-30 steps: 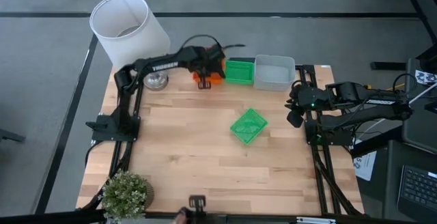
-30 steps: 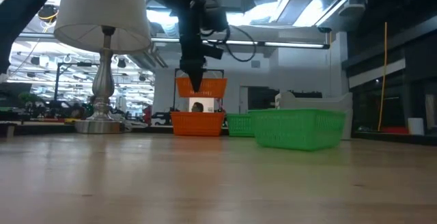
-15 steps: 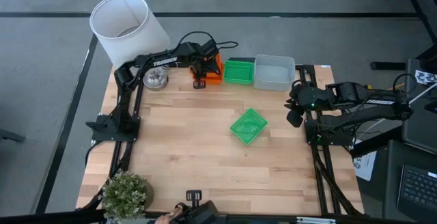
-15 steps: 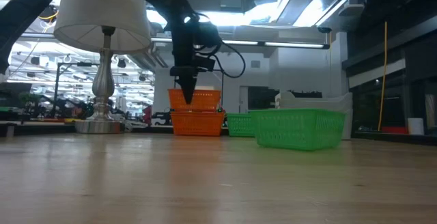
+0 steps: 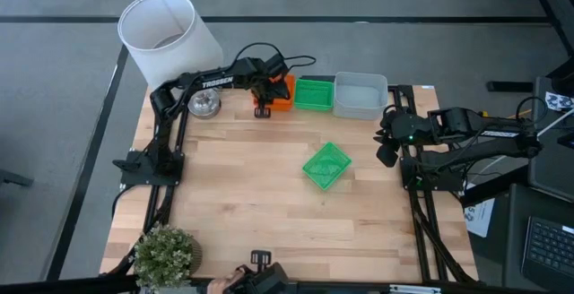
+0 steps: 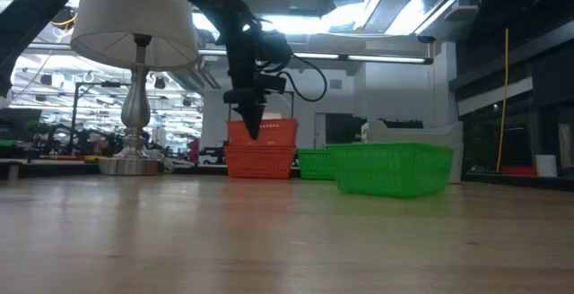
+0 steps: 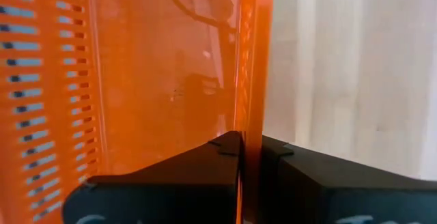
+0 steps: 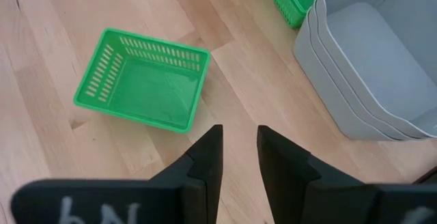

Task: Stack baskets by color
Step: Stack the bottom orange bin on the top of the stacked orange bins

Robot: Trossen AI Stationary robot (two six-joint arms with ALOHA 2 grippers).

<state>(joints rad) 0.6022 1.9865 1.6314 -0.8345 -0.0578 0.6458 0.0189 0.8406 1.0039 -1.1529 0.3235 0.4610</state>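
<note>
An orange basket (image 6: pixel 269 131) sits on top of another orange basket (image 6: pixel 262 161) at the table's far edge, with my left gripper (image 6: pixel 251 131) shut on it. Right of them stand stacked green baskets (image 5: pixel 314 94) and stacked pale grey baskets (image 5: pixel 360 95). One loose green basket (image 5: pixel 326 166) rests on its bottom in the middle of the table, turned askew. My right gripper (image 8: pixel 239 149) hangs open at the table's right edge, above the wood and short of the loose green basket (image 8: pixel 143 80), with nothing between its fingers. My left gripper pinches a side wall of the upper orange basket at its rim (image 7: pixel 250 101), one finger inside the basket and one outside. The fingers come steeply from above, on the basket's near-left side (image 5: pixel 265 102). The basket sits about level in the orange basket below.
A lamp with a white shade (image 5: pixel 166 30) and a metal foot (image 5: pixel 204 106) stands at the far left, close to the orange baskets. A potted plant (image 5: pixel 166 254) stands at the near left corner. Bare wood lies around the loose green basket.
My left gripper has sunk toward the far edge and turned at the wrist, staying shut on the orange basket. The basket, which hung clear above the other orange basket, has come down, tilted on the way, and now sits on it.
</note>
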